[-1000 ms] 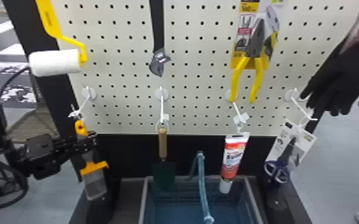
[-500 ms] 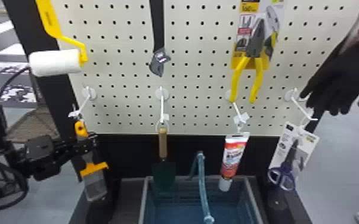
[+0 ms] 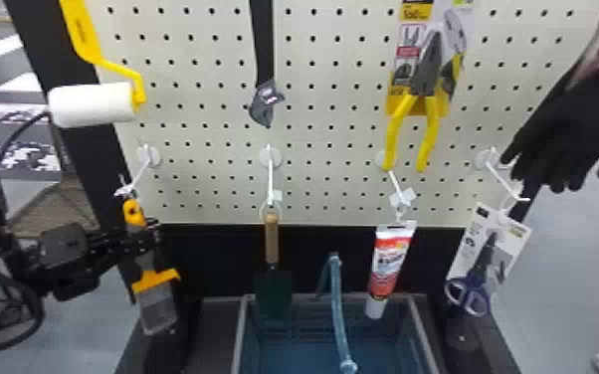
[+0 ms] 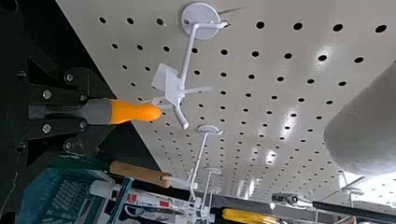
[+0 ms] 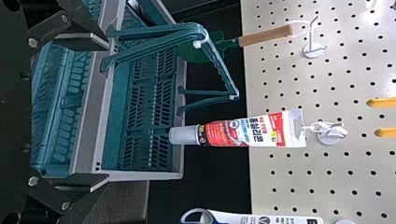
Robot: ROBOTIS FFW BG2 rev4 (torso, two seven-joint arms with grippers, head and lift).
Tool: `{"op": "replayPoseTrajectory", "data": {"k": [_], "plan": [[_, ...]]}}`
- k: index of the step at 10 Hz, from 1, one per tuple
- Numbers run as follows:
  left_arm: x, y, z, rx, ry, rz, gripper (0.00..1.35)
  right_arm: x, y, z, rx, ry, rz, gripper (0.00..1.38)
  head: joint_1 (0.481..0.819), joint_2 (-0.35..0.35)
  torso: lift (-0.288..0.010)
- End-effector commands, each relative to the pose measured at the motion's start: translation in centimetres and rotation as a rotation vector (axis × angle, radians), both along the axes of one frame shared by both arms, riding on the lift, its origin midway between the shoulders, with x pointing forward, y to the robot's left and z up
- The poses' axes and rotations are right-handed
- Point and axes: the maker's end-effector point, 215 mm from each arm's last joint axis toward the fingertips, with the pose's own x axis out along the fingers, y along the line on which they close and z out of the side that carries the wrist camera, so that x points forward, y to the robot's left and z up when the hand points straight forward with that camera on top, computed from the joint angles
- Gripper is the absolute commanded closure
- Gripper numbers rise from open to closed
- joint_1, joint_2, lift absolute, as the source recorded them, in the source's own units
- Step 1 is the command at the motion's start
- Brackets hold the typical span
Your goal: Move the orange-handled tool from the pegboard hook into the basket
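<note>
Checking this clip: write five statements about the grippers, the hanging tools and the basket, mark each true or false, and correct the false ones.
1. The left gripper grips the orange-handled tool. True.
2. That tool lies in the basket. False: it is at the hook.
3. The trowel hangs blade down. True.
4. The right gripper is shut. False: it is open.
5. The scissors hang right of the tube in the head view. True.

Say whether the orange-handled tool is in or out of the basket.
Out: the left gripper holds the tool near the hook, left of the basket.
</note>
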Motion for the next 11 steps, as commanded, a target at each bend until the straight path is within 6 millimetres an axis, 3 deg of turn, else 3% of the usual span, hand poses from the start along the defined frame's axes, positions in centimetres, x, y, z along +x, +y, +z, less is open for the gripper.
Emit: {"op": "replayPoseTrajectory", "data": {"k": [1,4,11], "plan": [[-0.8,-0.2,-0.1,-0.005,0.010,0.004,1.17,0.0,0.0,-0.1,0.001,0.002,0.000,0.28,0.549,0.000,-0.100],[-1.7,-0.2,0.7,0.002,-0.003,0.016,1.17,-0.1,0.0,-0.2,0.003,0.005,0.000,0.28,0.549,0.000,-0.100],[-2.9,-1.6,7.8,0.011,-0.138,0.025,1.17,-0.2,0.0,-0.8,0.012,0.019,-0.003,0.28,0.549,0.000,-0.100]]}}
